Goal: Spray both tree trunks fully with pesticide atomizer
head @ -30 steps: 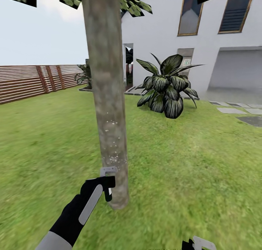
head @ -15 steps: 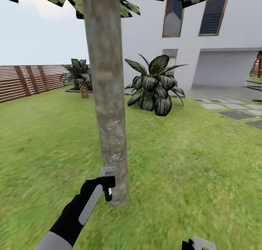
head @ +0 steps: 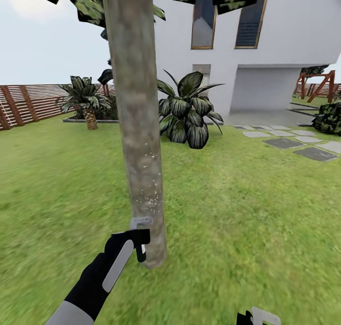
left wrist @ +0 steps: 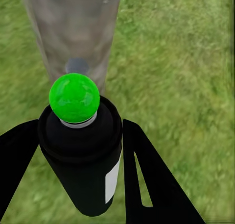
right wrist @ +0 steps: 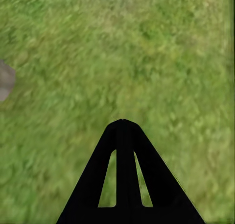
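Left gripper (left wrist: pixel 73 150): fingers (left wrist: pixel 147 180) clamped on either side of the pesticide atomizer (left wrist: pixel 81 150), dark body held between them with its green top (left wrist: pixel 74 97) facing the tree trunk (left wrist: pixel 73 33) just ahead; in the head view the gripper (head: pixel 139 237) sits low, just beside the trunk (head: pixel 137 126). White specks of pesticide (head: pixel 149 199) dot the bark above the gripper. Right gripper (right wrist: pixel 123 131): fingers pressed together, nothing between them, over grass lawn (right wrist: pixel 147 52); in the head view, beyond the lawn, stand a broad-leaved plant (head: pixel 185 112), white house (head: pixel 284 40) and slatted fence (head: pixel 28 102).
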Available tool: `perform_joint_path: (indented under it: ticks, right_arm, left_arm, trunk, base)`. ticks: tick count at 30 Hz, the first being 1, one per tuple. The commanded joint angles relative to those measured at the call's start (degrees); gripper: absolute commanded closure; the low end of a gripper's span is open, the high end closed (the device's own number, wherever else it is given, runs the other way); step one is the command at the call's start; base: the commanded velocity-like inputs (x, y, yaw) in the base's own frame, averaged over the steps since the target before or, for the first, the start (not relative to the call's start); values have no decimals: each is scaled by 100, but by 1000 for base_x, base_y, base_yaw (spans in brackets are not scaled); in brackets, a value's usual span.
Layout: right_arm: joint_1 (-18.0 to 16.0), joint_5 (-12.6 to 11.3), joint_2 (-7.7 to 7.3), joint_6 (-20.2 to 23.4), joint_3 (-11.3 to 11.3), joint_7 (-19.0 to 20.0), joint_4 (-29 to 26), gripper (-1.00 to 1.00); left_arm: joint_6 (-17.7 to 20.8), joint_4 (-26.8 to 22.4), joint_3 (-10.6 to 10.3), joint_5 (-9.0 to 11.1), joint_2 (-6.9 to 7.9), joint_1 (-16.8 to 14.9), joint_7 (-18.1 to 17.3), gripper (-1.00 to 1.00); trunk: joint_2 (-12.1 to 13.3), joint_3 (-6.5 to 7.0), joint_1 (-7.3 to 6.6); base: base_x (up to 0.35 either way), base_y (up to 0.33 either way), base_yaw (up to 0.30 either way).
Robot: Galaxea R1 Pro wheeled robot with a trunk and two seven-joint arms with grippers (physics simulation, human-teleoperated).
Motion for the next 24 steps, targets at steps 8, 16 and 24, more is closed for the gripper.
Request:
perform_joint_path:
  ticks: [8, 16, 24]
  right_arm:
    - [-5, -60, 4, -30, -6, 4, 0, 100]
    - [-5, -60, 4, -28, -6, 4, 0, 100]
    - [-5, -60, 4, -29, -7, 4, 0, 100]
  left_arm:
    - [-185, 158, -4, 71, -2, -10, 60, 100]
    - [-227, 306, 5, 72, -2, -10, 66, 100]
    - [-228, 293, 6, 70, -2, -10, 66, 100]
  trunk:
    - [-13, -13, 4]
    - [-13, -13, 4]
    - [-13, -13, 4]
  base:
    - [0, 335, -244]
    - [-56, 334, -245]
    - [-142, 327, -244]
